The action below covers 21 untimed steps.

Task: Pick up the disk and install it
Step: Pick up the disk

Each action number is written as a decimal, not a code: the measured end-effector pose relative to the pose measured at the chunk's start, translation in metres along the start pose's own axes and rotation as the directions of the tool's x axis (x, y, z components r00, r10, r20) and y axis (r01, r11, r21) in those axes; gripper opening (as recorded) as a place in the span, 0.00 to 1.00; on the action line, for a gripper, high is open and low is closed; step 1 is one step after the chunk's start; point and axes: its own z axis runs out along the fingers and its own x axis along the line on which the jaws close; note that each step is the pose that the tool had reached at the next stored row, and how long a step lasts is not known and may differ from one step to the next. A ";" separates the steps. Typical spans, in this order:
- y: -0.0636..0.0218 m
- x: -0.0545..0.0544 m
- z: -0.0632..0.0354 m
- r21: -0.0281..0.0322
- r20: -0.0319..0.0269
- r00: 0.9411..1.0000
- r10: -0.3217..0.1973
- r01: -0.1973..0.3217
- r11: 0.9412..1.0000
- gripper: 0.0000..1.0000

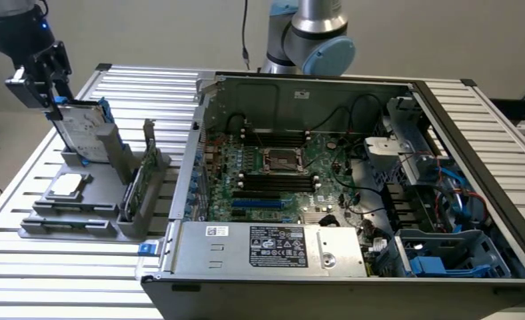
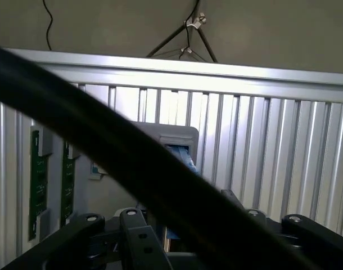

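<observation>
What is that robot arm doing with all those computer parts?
The robot arm's gripper is open and sits right at the top edge of the disk, a silver drive with blue rails. The disk stands upright in a grey holder on the slatted table, to the exterior view's left of the open computer case. The disk has not been lifted out or put into the computer yet.

Robotics lab, slatted aluminium workbench [image 1: 58,280], opened computer case [image 1: 334,100], grey parts fixture [image 1: 76,223], robot arm [image 1: 314,30]
</observation>
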 end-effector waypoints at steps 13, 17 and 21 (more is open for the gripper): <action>0.0068 0.000 0.0111 0.000 0.000 1.000 0.001 -0.001 1.000 0.60; 0.0081 -0.001 0.0111 0.000 0.000 1.000 0.012 -0.012 1.000 0.60; 0.0082 -0.001 0.0111 0.000 0.000 1.000 0.030 -0.030 1.000 0.60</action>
